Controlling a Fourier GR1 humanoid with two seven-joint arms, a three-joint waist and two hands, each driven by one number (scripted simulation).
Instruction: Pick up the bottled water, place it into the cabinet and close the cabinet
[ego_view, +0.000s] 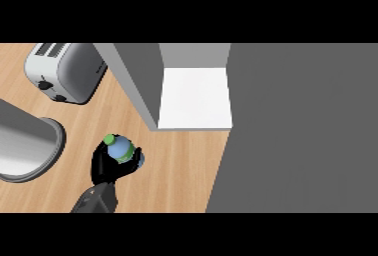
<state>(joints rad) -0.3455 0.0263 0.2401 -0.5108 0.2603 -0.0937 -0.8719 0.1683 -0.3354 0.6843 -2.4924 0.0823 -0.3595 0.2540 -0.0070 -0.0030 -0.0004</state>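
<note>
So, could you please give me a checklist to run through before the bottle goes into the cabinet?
1. Bottle held: ok. The left hand is curled round the blue plastic water bottle with the green cap.
2. Cabinet open: ok. The white shelf floor of the grey cabinet is exposed.
3. Shelf free: ok, nothing shows on its visible part.
4. Path to the shelf: ok, only bare wooden counter lies between.
5. Silver toaster and round grey metal pot: ok, both to the left, off the path.
6. Right hand: cannot tell, not in view.
</note>
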